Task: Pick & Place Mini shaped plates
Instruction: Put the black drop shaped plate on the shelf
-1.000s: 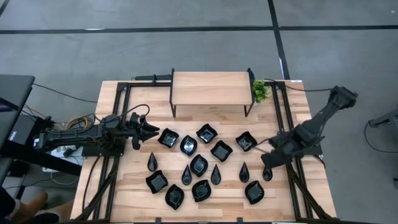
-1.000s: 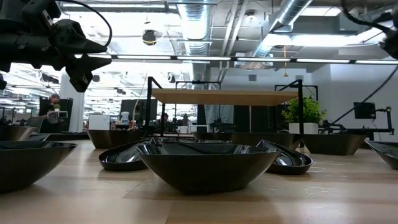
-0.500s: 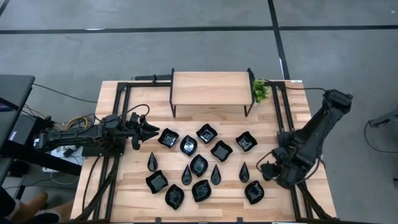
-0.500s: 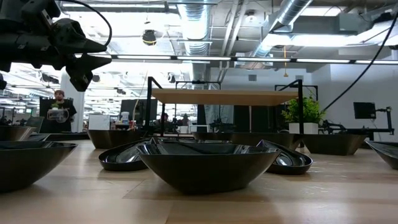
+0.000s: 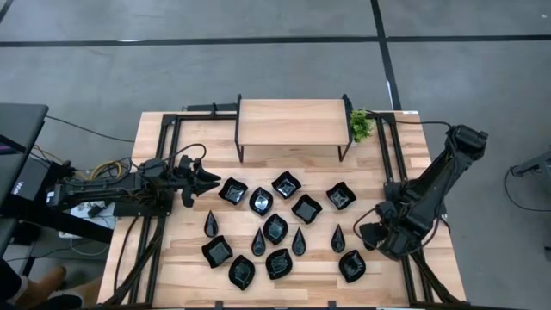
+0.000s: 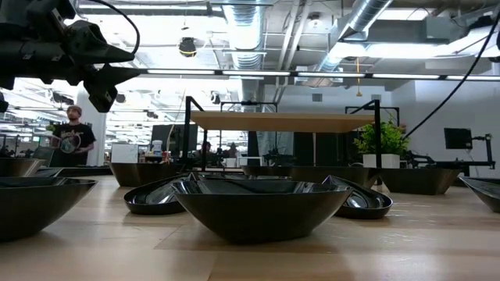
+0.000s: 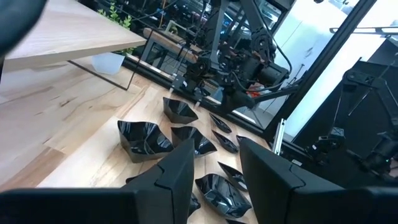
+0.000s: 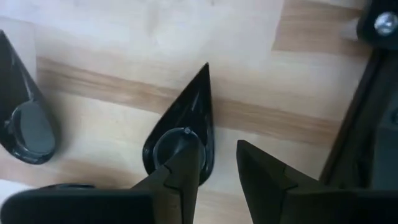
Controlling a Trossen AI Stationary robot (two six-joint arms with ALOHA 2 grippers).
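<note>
Plates first, as we count them from the high view: over a dozen glossy black dishes spread across the middle and near part of the table, in teardrop, wavy square and leaf shapes. Behind them stands a wooden shelf, with a small plant at its right end. We log the left gripper at the left side of the group, just beside the nearest square plate, fingers parted and empty. We log the right gripper low at the right side of the group, over a teardrop plate.

Low view: a large plate fills the foreground, others lie behind and to either side. The left gripper hangs above the table top, fingers apart, nothing between them. The shelf and plant stand behind; a person shows far off in the room.

Left wrist view: both fingers stand apart with only air between; plates lie beyond them, and the right arm farther off.

Right wrist view: the right gripper is narrowly open; one finger overlaps the teardrop plate, the other is over bare wood. We cannot tell whether it touches. A second teardrop lies beside.
</note>
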